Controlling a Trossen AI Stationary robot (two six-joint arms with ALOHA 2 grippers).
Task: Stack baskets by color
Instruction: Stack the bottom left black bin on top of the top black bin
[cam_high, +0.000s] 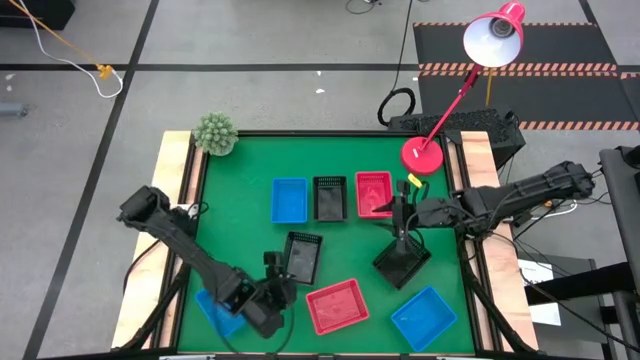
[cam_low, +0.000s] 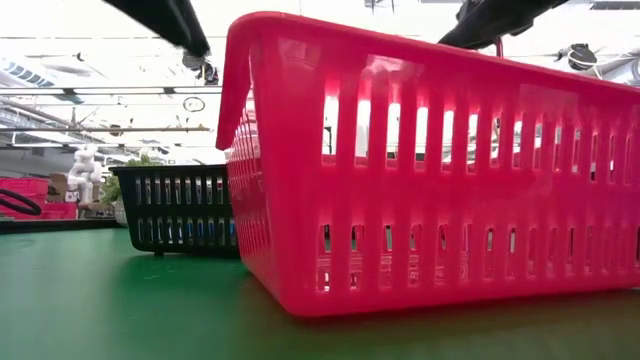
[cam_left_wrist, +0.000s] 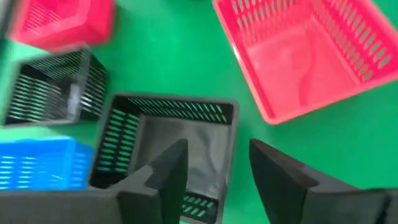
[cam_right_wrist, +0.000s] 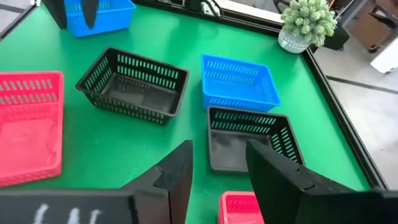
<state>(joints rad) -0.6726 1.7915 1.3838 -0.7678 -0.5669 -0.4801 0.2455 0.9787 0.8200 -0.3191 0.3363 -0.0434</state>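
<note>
Legibly, nothing is written on the baskets (cam_high: 338, 305).

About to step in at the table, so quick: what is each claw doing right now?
Left claw: open, above a black basket, holding nothing.
Right claw: open, holding nothing.

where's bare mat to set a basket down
Bare mat lies along the left edge, between the plant and the left gripper, and left of the blue basket. It is crowded around the black basket under the right gripper.
</note>
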